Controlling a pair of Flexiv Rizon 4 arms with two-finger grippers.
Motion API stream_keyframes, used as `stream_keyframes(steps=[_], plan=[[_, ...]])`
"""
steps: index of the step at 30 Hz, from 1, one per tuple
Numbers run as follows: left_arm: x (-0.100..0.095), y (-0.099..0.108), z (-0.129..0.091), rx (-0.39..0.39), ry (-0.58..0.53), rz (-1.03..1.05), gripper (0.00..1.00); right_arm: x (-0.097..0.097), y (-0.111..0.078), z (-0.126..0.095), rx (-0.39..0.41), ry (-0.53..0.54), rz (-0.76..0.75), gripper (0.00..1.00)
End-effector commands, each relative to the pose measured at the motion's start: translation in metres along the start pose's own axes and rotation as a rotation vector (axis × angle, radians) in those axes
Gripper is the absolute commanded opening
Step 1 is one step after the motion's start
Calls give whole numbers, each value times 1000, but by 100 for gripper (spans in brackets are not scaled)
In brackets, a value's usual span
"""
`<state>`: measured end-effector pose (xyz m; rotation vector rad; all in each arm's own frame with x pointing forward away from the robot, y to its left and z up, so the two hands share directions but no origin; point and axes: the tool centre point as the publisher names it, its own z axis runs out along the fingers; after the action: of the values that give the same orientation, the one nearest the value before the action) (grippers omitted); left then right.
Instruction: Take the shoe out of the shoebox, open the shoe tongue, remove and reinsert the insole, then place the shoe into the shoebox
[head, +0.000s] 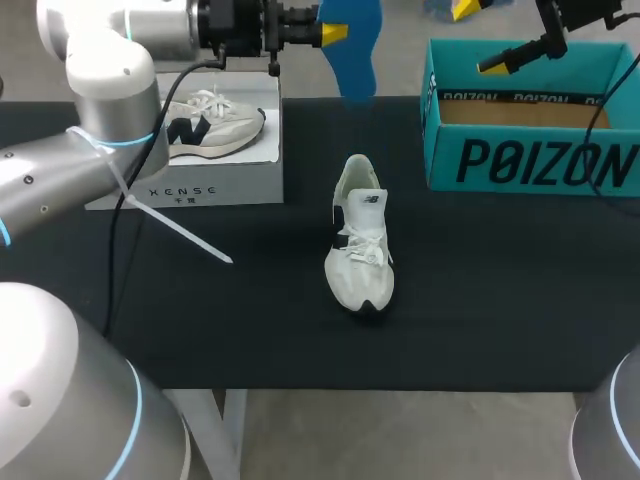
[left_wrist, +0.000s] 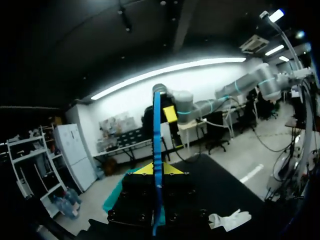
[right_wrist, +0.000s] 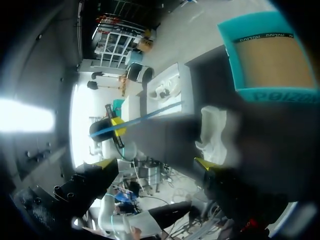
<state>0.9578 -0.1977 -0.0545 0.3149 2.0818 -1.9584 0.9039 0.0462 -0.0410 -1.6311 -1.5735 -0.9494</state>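
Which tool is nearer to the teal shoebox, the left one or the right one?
Right. The right tool is at the far left corner of the teal shoebox. The left tool, shut on the blue insole, is off to the box's left.

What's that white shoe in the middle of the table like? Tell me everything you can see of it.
The shoe is a white lace-up trainer with black patches on its side and toe. It stands upright on its sole on the black table, toe toward the head camera, between the white box and the teal shoebox, touching neither. Only the table touches it; the blue insole is in the left pincer.
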Motion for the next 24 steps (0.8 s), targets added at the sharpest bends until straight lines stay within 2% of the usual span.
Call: stream_keyframes(steps=[1,5,10,11,16,21,24], plan=[[4,-2,1,-139,-129,700,0,-1,-2,-1,-3,0,6,100],[4,-2,1,-139,-129,700,0,1,-2,-1,10,2,37,100],[4,-2,1,-139,-129,700,0,10,-4,-3,22,81,82,100],[3,1,1,-135,-138,808,0,12,-4,-3,24,85,84,100],[-2,7,0,-34,-171,996,0,18,-2,-1,16,92,82,100],[-4,9,0,1,-130,1183,0,20,1,4,9,100,74,100],[-4,8,2,11,-128,1187,0,21,3,9,-4,113,67,100]])
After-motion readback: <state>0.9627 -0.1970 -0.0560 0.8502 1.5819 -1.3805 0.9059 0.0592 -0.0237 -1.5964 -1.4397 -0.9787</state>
